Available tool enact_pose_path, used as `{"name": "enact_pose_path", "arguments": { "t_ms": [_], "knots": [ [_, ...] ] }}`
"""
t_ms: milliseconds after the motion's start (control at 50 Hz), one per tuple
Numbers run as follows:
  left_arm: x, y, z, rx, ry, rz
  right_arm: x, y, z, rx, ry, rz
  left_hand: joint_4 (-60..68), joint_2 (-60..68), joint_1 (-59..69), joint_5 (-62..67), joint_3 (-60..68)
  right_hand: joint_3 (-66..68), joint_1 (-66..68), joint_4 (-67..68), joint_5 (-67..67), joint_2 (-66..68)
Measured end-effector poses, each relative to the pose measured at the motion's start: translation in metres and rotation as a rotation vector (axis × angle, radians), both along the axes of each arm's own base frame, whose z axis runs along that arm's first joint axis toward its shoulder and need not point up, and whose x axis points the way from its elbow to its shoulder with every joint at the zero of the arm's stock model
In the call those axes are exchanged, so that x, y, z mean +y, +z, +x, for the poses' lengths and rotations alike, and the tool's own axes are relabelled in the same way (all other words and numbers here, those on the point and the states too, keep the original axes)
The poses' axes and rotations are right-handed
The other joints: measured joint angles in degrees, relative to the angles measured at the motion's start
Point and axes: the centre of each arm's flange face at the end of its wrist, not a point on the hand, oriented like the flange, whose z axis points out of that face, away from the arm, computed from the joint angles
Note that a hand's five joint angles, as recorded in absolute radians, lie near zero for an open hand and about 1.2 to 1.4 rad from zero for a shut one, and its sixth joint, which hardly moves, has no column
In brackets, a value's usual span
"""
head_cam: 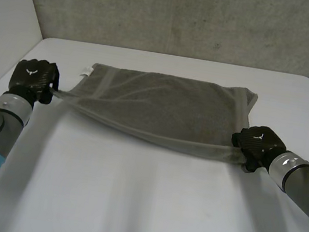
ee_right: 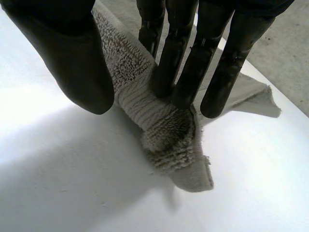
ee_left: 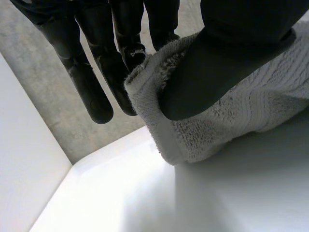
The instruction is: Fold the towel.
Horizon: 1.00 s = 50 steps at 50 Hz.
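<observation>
— White table up front, rough grey wall behind. Any sign of the towel?

— Across the middle of the table, grey, stretched wide between the two arms. Lies flat toward the far side. Looks drawn taut along the near edge, corner to corner, seemingly just off the surface. Carries a small white tag at the far corner on the left.

— And the grips?

— Clamped on the near left corner, the left hand: thumb pressing the cloth against the fingers in the left wrist view, with the hem sticking out beneath. Same story for the right hand at the near right corner. Pinches a bunched ridge of towel between thumb and fingers, the corner tip poking out past the fingertips onto the table.

— How far along, then?

— Early, by the look of it. Both near corners gripped, near edge tensioned, nothing carried over to the far edge yet. Impossible to say whether doubled once before; some layered edges at the right side, but nothing sure.

— What remains?

— Most of the job, probably. Needs the near edge brought over to meet the far one, corners lined up, grips released, cloth smoothed. Possibly a second fold after that.
</observation>
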Motion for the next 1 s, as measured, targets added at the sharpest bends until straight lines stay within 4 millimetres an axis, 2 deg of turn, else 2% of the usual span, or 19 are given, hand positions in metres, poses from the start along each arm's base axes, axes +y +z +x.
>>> {"name": "enact_pose_path", "arguments": {
  "t_ms": [360,380,460,580,660,700,740,800,1000],
  "knots": [
    [0.004,-0.002,0.005,0.064,0.01,0.031,-0.011,-0.007,-0.014,0.015,-0.039,0.012,0.0,0.0,0.0,0.0,0.0,-0.71,-0.54,-0.62,-0.71,-0.56],
    [0.004,-0.003,0.005,0.065,0.01,0.033,-0.012,-0.007,-0.015,0.015,-0.041,0.012,0.0,0.0,0.0,0.0,0.0,0.45,0.77,0.42,0.46,0.13],
    [0.005,-0.004,0.005,0.064,0.009,0.035,-0.015,-0.007,-0.019,0.014,-0.053,0.011,0.0,0.0,0.0,0.0,0.0,17.51,18.66,17.34,18.52,16.9],
    [0.005,-0.004,0.005,0.063,0.007,0.037,-0.018,-0.006,-0.022,0.011,-0.062,0.004,0.0,0.0,0.0,0.0,0.0,17.59,18.41,17.32,18.26,16.2],
    [0.006,-0.005,0.005,0.062,0.006,0.038,-0.02,-0.004,-0.023,0.008,-0.061,0.001,0.0,0.0,0.0,0.0,0.0,26.41,26.6,26.06,27.61,25.43],
    [0.006,-0.005,0.004,0.062,0.005,0.038,-0.02,-0.004,-0.022,0.006,-0.058,0.001,0.0,0.0,0.0,0.0,0.0,26.33,26.27,25.91,27.27,25.08],
    [0.006,-0.005,0.004,0.062,0.004,0.039,-0.02,-0.003,-0.022,0.005,-0.057,0.0,0.0,0.0,0.0,0.0,0.0,15.88,15.76,15.58,16.31,13.54],
    [0.006,-0.005,0.004,0.062,0.003,0.039,-0.02,-0.003,-0.022,0.005,-0.057,0.001,0.0,0.0,0.0,-0.01,0.0,6.09,6.77,6.09,6.82,5.33],
    [0.008,-0.007,0.003,0.061,-0.003,0.044,-0.02,-0.012,-0.021,0.009,-0.06,0.029,0.0,0.0,0.0,0.0,0.0,2.76,2.86,2.73,2.74,3.3]
  ]
}}
